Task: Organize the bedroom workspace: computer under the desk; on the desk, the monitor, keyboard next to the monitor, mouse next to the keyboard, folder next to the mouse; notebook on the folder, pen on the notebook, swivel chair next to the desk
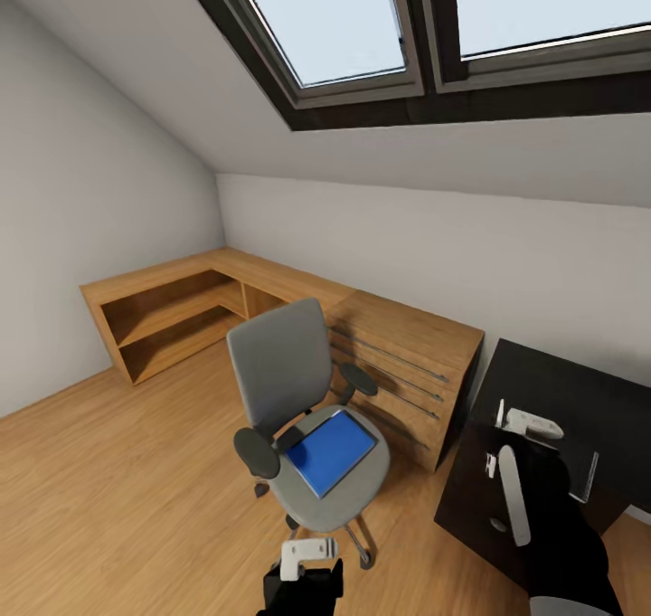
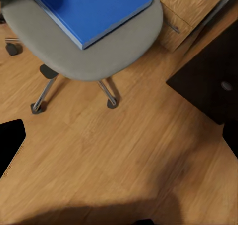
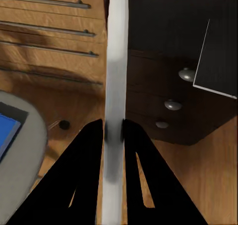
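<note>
The grey swivel chair (image 1: 280,363) stands on the wood floor in front of a light-wood chest, with the bright-blue folder (image 1: 332,451) lying flat on its seat (image 2: 114,51). My right gripper (image 3: 113,131) is shut on a long slim silver-grey slab seen edge-on, which looks like the keyboard (image 1: 514,494); it hangs over the near corner of the black desk (image 1: 542,381). A dark notebook (image 3: 218,51) with pale edges lies on the desk top. My left gripper (image 1: 303,589) hangs low just in front of the chair's base, and its fingers are spread wide open.
The light-wood chest of drawers (image 1: 407,363) sits between the chair and the desk. A low wooden shelf unit (image 1: 172,313) runs along the left wall. The desk's drawer knobs (image 3: 173,105) face the floor gap. Open wood floor (image 1: 117,489) lies left of the chair.
</note>
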Tool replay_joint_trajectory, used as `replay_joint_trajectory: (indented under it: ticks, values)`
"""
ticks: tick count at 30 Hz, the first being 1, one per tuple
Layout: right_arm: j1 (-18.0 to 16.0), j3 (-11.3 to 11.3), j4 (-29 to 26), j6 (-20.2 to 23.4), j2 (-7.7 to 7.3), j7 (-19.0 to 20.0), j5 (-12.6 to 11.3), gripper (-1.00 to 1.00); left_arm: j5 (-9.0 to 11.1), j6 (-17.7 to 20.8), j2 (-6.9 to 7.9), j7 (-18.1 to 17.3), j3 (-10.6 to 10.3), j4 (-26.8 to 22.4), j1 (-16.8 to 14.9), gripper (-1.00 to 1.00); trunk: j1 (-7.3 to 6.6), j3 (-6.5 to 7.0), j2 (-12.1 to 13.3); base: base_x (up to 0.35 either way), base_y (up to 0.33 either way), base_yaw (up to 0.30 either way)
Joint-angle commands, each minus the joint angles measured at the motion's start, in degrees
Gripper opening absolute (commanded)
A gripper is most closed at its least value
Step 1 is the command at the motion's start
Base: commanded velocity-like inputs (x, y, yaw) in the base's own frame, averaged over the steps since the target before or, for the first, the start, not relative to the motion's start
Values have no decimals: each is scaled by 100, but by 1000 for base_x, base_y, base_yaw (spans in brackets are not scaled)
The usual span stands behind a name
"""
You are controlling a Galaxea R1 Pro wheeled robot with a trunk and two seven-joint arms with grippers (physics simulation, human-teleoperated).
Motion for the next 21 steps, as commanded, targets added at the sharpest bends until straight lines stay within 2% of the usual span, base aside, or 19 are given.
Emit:
replay_joint_trajectory:
  ticks: [1, 2, 7, 18, 21]
  values:
    - [-5, 7, 24, -85, 2, -255, -1, -100, 41, 10, 27, 48, -4, 10, -2, 100, 3, -10, -10, 0, 0, 0]
    - [-7, 18, 45, -173, 3, -489, 21, -100, 33, 10, 41, 49, -12, 26, -2, 100, 3, -10, -10, 0, 0, 0]
    - [-6, 30, 70, -314, 1, -889, 41, -100, 19, 10, 60, 49, -44, 53, -2, 100, 3, -10, -10, 106, 0, 0]
    - [-9, 6, 68, -289, -21, -921, 30, -100, 10, 10, 57, 50, -81, 60, -2, 100, 3, -10, -10, 292, 0, 0]
    - [-11, -4, 57, -215, -116, -788, 28, -100, 13, 10, 57, 50, -84, 63, -2, 100, 3, -10, -10, 270, 0, 0]
